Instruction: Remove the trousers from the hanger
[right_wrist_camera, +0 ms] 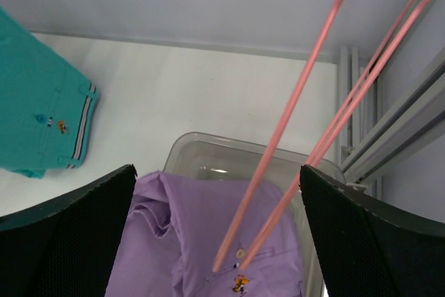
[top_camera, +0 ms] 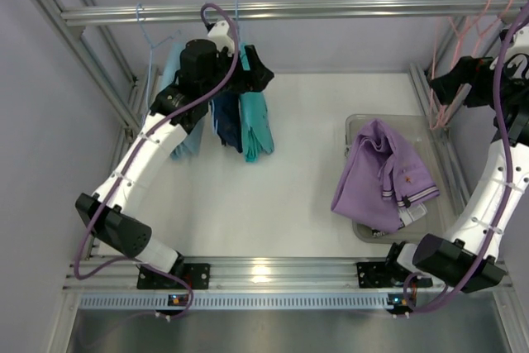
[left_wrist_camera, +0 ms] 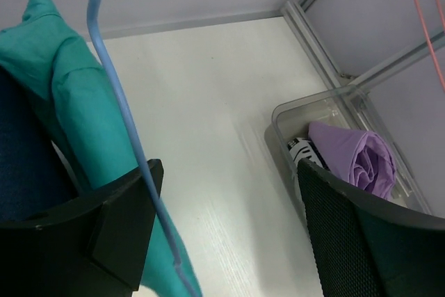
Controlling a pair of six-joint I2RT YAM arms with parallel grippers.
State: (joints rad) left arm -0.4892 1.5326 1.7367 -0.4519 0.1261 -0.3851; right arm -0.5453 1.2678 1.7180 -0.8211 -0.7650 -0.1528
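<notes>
Seemingly the purple trousers (top_camera: 376,175) lie crumpled in the clear bin (right_wrist_camera: 201,154), off the pink hanger (right_wrist_camera: 268,151) nearby. Soft, light, floppy cloth; we'd pinch a thick fold, e.g. the waistband. Both wide open, holding nothing: right gripper (right_wrist_camera: 217,172) round the pink wire, left gripper (left_wrist_camera: 229,168) by a light-blue hanger (left_wrist_camera: 111,81).

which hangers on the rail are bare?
The thin pink wire hangers at the right end of the metal rail, by the right gripper. The light-blue wire hangers at the left hold a teal garment and a navy garment.
</notes>
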